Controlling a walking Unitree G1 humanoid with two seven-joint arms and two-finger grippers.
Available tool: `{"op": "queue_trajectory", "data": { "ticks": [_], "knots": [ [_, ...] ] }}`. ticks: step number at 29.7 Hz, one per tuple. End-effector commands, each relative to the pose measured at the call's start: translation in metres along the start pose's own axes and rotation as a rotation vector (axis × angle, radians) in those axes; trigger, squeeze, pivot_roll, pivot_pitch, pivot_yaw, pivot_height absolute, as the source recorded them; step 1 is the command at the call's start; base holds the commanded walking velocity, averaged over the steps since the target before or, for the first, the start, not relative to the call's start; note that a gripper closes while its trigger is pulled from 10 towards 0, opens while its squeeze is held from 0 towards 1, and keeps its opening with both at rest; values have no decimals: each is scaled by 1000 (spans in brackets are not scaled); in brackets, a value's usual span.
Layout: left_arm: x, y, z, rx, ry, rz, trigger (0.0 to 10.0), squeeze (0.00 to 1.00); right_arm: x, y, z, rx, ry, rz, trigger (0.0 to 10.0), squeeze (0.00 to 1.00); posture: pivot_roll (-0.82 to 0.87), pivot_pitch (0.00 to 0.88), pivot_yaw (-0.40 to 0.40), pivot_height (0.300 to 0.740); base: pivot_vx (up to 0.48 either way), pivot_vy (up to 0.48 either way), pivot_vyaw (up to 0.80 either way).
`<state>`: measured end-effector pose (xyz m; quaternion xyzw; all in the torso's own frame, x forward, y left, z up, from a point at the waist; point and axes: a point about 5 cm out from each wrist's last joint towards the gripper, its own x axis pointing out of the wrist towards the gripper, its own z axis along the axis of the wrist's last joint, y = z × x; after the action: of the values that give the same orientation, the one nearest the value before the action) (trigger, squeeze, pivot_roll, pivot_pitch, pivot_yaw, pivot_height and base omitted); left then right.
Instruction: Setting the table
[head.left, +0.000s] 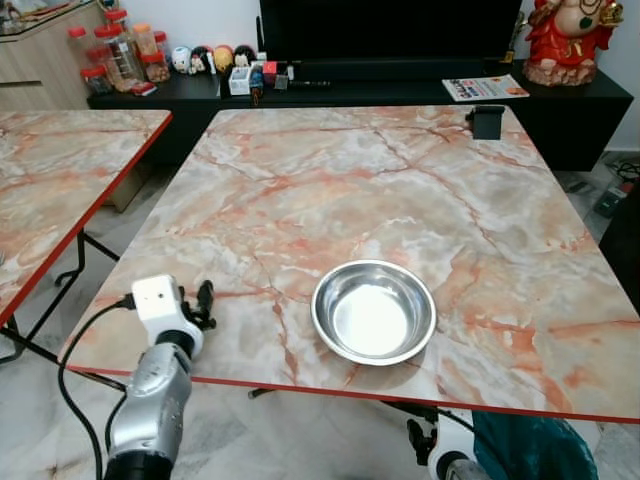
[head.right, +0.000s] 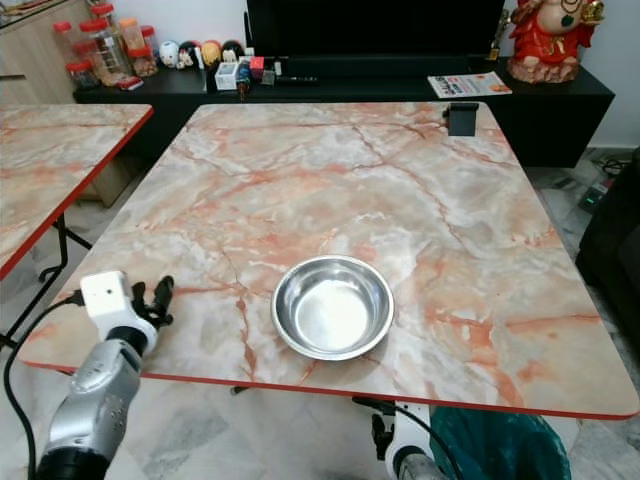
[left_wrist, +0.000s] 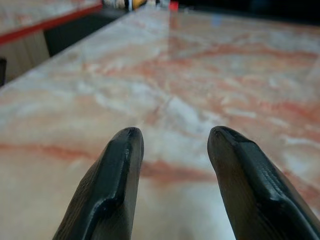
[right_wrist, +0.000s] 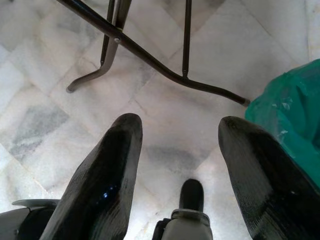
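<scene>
— Where is the bowl?

— The steel bowl sits upright and empty on my marble bench, near the front edge, a little right of the middle.

— And your claws?

— My left claw hovers low over the bench's front left corner, fingers spread, holding nothing, well apart from the bowl. My right claw hangs below the bench edge, fingers spread above the tiled floor, beside a green bag.
</scene>
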<state>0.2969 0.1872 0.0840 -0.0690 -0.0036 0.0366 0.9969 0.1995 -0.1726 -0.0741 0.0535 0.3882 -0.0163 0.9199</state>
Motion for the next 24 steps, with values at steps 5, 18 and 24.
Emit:
{"op": "queue_trajectory", "data": {
  "ticks": [5, 18, 24],
  "knots": [
    [4, -9, 5, 32, -69, 4, 10000, 0, 1, 2, 4, -4, -17, 4, 10000, 0, -6, 0, 59, 740, 0, 216, 0],
    [5, -14, 3, 39, -103, -15, 10000, 0, -1, 0, -4, -35, 25, -4, 10000, 0, -6, 0, 65, 740, 0, 369, 0],
    [5, -15, 3, 40, -106, -21, 10000, 0, -2, -1, -8, -49, 40, -11, 10000, 0, -3, 0, 62, 740, 0, 379, 0]
  ]
}}
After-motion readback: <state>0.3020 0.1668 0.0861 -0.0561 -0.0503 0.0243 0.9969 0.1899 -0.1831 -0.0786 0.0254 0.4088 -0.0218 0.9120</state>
